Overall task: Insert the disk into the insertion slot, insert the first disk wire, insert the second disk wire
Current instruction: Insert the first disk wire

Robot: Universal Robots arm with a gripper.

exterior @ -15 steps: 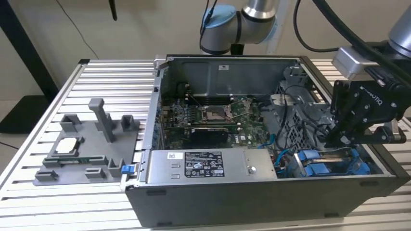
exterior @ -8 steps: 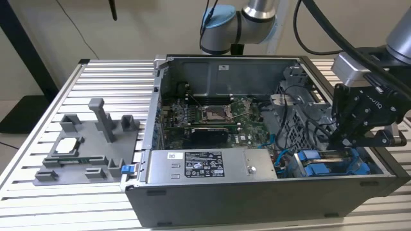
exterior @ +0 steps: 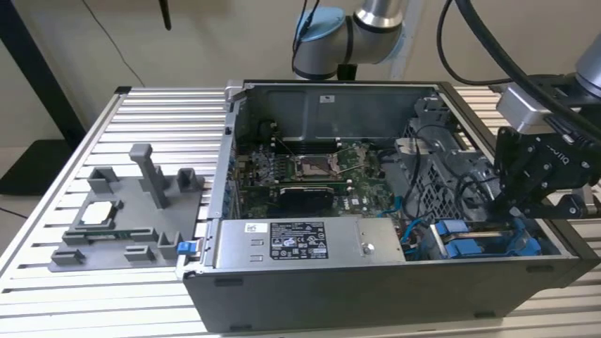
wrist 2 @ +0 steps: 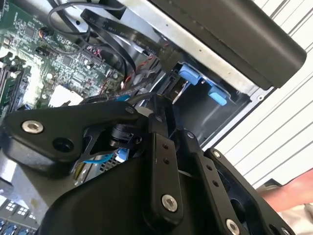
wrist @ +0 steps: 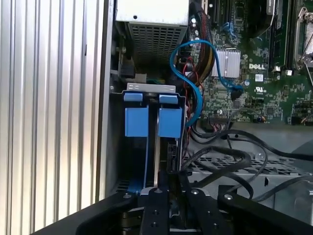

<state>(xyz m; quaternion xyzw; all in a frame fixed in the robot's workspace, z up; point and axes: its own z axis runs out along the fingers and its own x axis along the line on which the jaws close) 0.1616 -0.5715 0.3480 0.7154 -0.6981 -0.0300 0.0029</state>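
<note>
The gripper (wrist: pixel 168 185) is nearest in both wrist views, its black links and bolt heads lying across the foreground. Its jaws stand narrow, closed on a black disk wire beside the near end of the disk (wrist: pixel 155 164). The disk stands on edge inside the slot (wrist: pixel 150 88) and shows as a thin silver strip with a blue carrier rail just beside it. It runs from the jaws toward two blue clips (wrist: pixel 136 120), which sit side by side at the slot's far end against its grey metal rim. Just beside the slot a blue cable (wrist: pixel 196 73) loops up to the board (wrist: pixel 264 78). Black cables (wrist: pixel 230 156) lie in a loose tangle between the board and the gripper. In the second wrist view the clips (wrist 2: pixel 188 73) show beyond the gripper's links, tucked under the dark edge of the case (wrist 2: pixel 234 34). In the exterior view the gripper (exterior: pixel 522 211) reaches down into the case's corner at the exterior view's right, where blue plastic shows. The supply box (exterior: pixel 300 243), with its white label, lies along the case's near wall, just beside that corner, and the board lies behind it. The case stands on a slatted table (exterior: pixel 84 303). A grey fixture (exterior: pixel 131 225) rests on the table near the case, at the exterior view's left. The arm (exterior: pixel 371 21) rises behind the case.
</note>
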